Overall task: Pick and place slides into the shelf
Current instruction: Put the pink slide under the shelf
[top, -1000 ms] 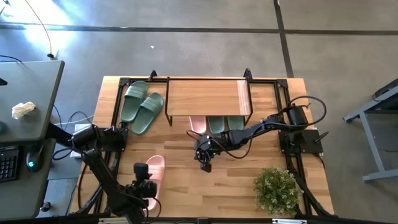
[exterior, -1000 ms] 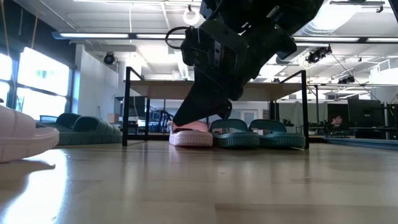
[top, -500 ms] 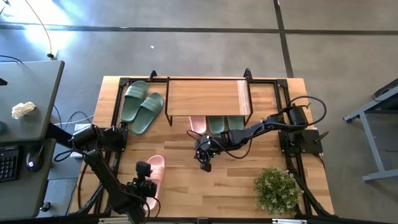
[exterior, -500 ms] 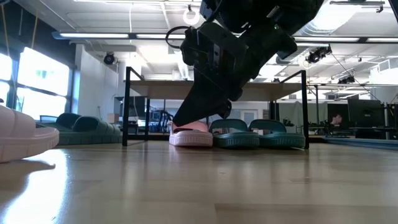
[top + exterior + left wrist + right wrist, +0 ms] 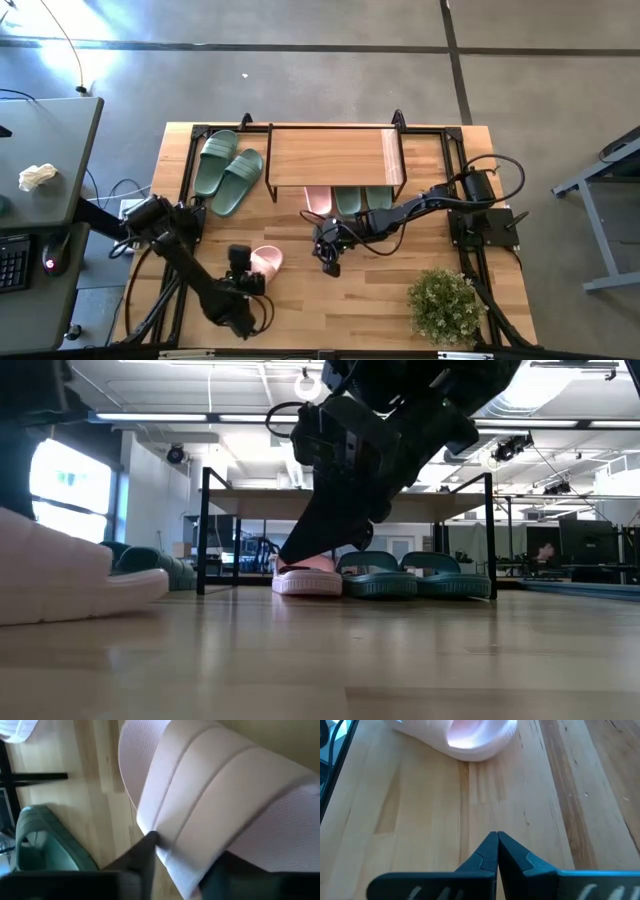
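One pink slide point(image 5: 265, 262) is sitting around 7 o'clock on the tabletop point(image 5: 350, 310), and my left hand point(image 5: 243, 278) is pinching its strap; my right hand point(image 5: 330, 262) is hanging mid-table, fingers pressed together.

A small green plant point(image 5: 441, 304) is sitting at the lower right of the wooden table point(image 5: 380, 300), while a grey desk point(image 5: 45, 200) at the far left is holding a crumpled white cloth point(image 5: 37, 177).
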You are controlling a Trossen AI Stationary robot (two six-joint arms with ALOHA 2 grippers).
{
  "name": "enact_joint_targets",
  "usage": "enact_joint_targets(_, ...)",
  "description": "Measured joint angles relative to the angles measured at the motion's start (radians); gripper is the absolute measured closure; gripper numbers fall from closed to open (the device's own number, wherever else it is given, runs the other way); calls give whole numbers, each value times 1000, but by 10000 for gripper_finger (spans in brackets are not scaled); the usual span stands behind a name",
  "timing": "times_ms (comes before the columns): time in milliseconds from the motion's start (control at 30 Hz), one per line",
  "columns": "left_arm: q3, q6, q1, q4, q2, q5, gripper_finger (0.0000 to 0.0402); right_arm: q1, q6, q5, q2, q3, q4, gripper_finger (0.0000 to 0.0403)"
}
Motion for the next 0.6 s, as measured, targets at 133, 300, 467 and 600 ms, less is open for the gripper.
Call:
enact_joint_targets(133,15,73,38,40,0,-3,380,12,-1,0,-2,0,-12,402)
enact_joint_targets(300,86,102,85,6,0,-47,382,49,-15,63,-65,0,-125,403)
enact_joint_targets(467,163,183,157,-49,0,-129,394,123,-73,281,-203,-1,-296,403)
enact_joint_targets(600,206,220,240,-79,0,-147,396,177,-89,393,-297,0,-403,403)
